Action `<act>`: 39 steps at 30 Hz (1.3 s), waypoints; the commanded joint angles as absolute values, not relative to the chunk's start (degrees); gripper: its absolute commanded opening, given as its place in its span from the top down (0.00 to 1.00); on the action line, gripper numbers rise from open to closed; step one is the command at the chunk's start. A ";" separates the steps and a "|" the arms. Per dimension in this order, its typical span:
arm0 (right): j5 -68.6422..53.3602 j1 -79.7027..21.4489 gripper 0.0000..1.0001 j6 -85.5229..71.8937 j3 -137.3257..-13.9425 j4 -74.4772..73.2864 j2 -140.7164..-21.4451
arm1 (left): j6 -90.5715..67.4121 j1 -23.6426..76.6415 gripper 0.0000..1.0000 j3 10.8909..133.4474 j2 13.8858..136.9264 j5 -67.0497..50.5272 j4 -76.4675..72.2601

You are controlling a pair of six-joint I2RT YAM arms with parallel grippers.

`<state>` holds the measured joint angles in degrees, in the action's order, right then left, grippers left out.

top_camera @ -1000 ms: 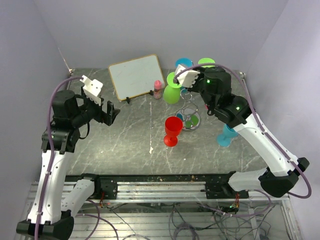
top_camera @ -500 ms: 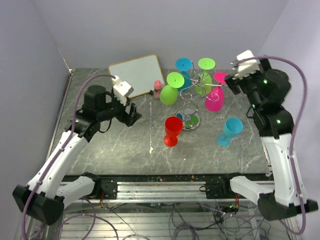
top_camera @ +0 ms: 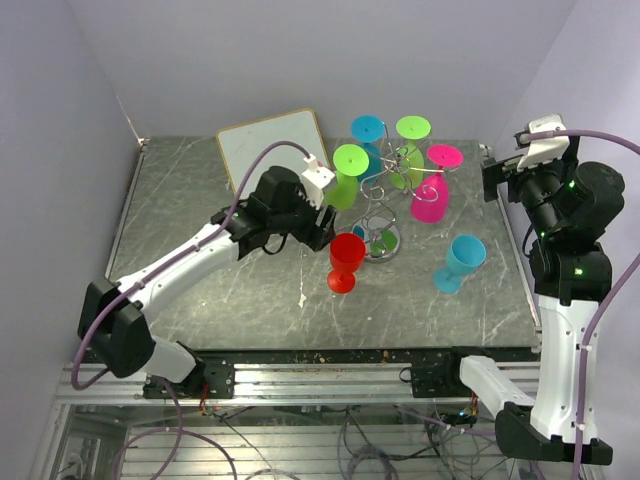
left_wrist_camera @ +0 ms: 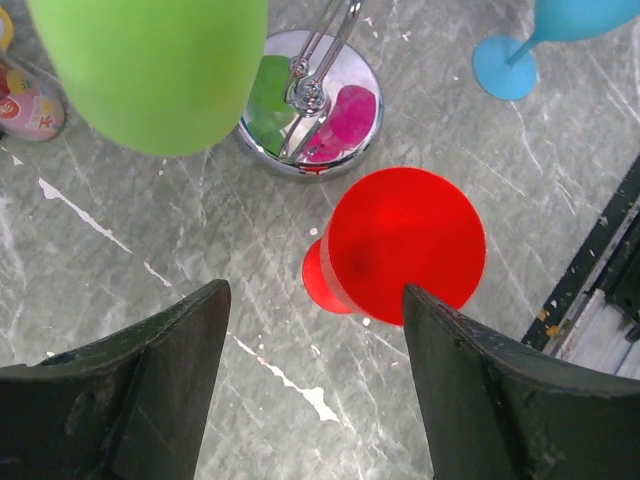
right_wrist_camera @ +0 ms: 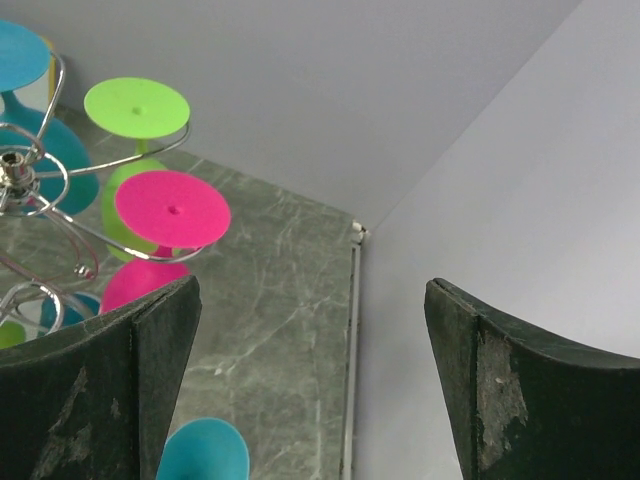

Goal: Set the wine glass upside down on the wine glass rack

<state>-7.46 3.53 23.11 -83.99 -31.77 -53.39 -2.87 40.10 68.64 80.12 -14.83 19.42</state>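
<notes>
A red wine glass (top_camera: 346, 260) stands upright on the table, just left of the wine glass rack's round base (top_camera: 384, 243). The silver wire rack (top_camera: 392, 178) carries several glasses upside down: green (top_camera: 344, 178), blue (top_camera: 368, 130), light green (top_camera: 412, 128) and pink (top_camera: 432, 196). My left gripper (top_camera: 320, 226) hovers open above and just left of the red glass (left_wrist_camera: 405, 245). In the left wrist view nothing lies between the left gripper's (left_wrist_camera: 312, 300) fingers; the red rim sits just ahead, by the right finger. My right gripper (top_camera: 494, 181) hangs open by the table's right edge, empty (right_wrist_camera: 310, 290).
A cyan wine glass (top_camera: 459, 263) stands upright right of the rack. A white board (top_camera: 262, 148) leans at the back left, partly hidden by my left arm. A small pink bottle (left_wrist_camera: 28, 98) lies beside the green glass (left_wrist_camera: 150, 70). The wall is close to my right gripper.
My left arm swung from the far left to the middle, arriving over the red glass. My right gripper let go of the green glass on the rack, opened and drew back to the right.
</notes>
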 commanded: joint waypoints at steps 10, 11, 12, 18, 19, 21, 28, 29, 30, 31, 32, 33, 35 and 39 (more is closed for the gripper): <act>-14.87 6.51 0.07 21.16 -82.14 -34.29 -51.68 | -5.06 44.72 0.35 69.16 87.17 -6.90 11.48; -15.19 6.57 0.07 21.10 -81.97 -34.23 -51.69 | -4.76 44.73 0.38 68.57 87.22 -6.93 11.33; -15.44 6.61 0.07 21.04 -81.88 -34.21 -51.68 | -4.48 44.78 0.39 68.10 87.13 -6.90 11.27; -16.73 7.18 0.07 21.00 -81.17 -34.08 -51.76 | -2.76 44.79 0.47 64.64 86.20 -7.65 9.89; -17.03 7.20 0.06 20.86 -81.13 -34.05 -51.69 | -2.68 44.74 0.47 64.32 86.02 -7.76 9.63; -17.46 7.45 0.06 20.85 -81.12 -34.12 -51.76 | -2.51 44.76 0.50 64.12 85.71 -7.89 9.61; -18.16 7.76 0.06 21.00 -81.30 -34.21 -52.03 | -1.32 44.78 0.60 63.46 84.72 -7.20 10.77; -18.22 7.74 0.06 20.99 -81.30 -34.27 -52.11 | -1.31 44.70 0.61 63.08 84.57 -7.39 10.81; -18.25 7.81 0.06 21.08 -81.30 -34.17 -52.26 | -1.38 44.69 0.63 62.55 84.29 -7.56 10.81; -18.23 7.83 0.06 21.08 -81.30 -34.19 -52.31 | -1.40 44.72 0.66 62.11 83.90 -7.67 10.77; -18.26 7.87 0.06 21.17 -81.30 -34.17 -52.33 | -1.34 44.68 0.67 61.73 83.52 -7.65 10.90; -18.26 7.83 0.06 21.24 -81.30 -34.19 -52.39 | -1.26 44.73 0.69 61.44 83.03 -7.62 11.10; -18.21 7.82 0.06 21.26 -81.22 -34.09 -52.50 | -1.07 44.68 0.72 60.87 82.08 -7.41 11.47; -18.46 7.84 0.06 21.35 -81.30 -34.05 -52.78 | -0.95 44.59 0.79 59.49 79.96 -7.51 12.04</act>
<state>-17.65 7.33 21.61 -81.41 -34.22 -52.66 -1.83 44.21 60.95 83.02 -7.97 12.34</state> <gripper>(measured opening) 0.935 0.247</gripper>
